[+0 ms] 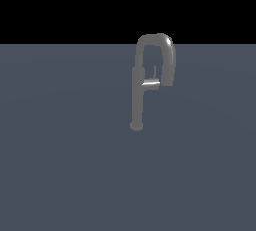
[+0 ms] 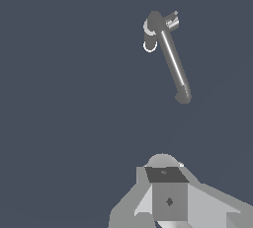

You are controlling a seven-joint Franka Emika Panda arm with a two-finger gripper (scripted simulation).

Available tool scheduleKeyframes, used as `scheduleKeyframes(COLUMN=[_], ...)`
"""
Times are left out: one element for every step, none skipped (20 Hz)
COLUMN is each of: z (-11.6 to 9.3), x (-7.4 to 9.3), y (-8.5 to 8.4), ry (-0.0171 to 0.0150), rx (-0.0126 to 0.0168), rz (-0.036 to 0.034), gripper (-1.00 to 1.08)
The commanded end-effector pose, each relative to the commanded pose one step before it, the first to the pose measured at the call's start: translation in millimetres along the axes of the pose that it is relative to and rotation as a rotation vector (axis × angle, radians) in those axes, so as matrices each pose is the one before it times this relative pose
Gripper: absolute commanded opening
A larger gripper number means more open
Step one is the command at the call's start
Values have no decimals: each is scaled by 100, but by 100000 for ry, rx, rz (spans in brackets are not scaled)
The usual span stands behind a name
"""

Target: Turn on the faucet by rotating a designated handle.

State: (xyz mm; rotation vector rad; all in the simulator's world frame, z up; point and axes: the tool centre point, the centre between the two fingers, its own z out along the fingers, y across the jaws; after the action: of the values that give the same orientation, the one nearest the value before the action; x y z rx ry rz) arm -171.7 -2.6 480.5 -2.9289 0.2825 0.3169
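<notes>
The dull grey faucet (image 1: pixel 137 97) stands upright on the flat grey floor, and its arched spout (image 1: pixel 167 50) bends back down on the exterior view's right. The handle (image 1: pixel 151 82), a thin light lever on a short stub, sticks out from the tube toward the spout. My arm does not appear in the exterior view. In the wrist view the faucet (image 2: pixel 173 59) is seen from above, with the handle stub (image 2: pixel 172 21) near its upright end. Grey blocky parts of my gripper (image 2: pixel 169 200) fill the frame's lower edge, well apart from the faucet. Its fingers cannot be made out separately.
A plain grey-blue floor (image 1: pixel 60 150) stretches around the faucet in all directions, with a black background above its far edge. Nothing else stands on it.
</notes>
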Motion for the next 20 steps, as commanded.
scheduleKeyframes(z=[46, 14, 13, 13, 13, 13, 12, 12, 12, 12, 11, 11, 11, 11, 11, 10, 10, 10, 10, 10], x=[1390, 552, 553, 556, 559, 560, 563, 565, 567, 570, 572, 574, 576, 579, 581, 584, 586, 589, 592, 596], y=[-17, -10, -10, -10, -10, -10, -10, -10, -10, -9, -9, -9, -9, -8, -8, -8, -8, -7, -7, -7], ry=[-3943, -1580, -1587, -1595, -1603, -1610, -1618, -1624, -1632, -1640, -1648, -1655, -1663, -1672, -1681, -1691, -1700, -1712, -1722, -1735], rx=[3011, 1211, 1217, 1225, 1232, 1238, 1245, 1251, 1258, 1264, 1271, 1278, 1285, 1292, 1299, 1307, 1315, 1324, 1332, 1343], rz=[3192, 1265, 1270, 1275, 1280, 1283, 1288, 1292, 1296, 1301, 1305, 1309, 1313, 1318, 1323, 1329, 1334, 1341, 1347, 1356], gripper=[-100, -100, -100, -100, -100, -100, -100, -100, -100, -100, -100, -100, -100, -100, -100, -100, -100, -100, -100, -100])
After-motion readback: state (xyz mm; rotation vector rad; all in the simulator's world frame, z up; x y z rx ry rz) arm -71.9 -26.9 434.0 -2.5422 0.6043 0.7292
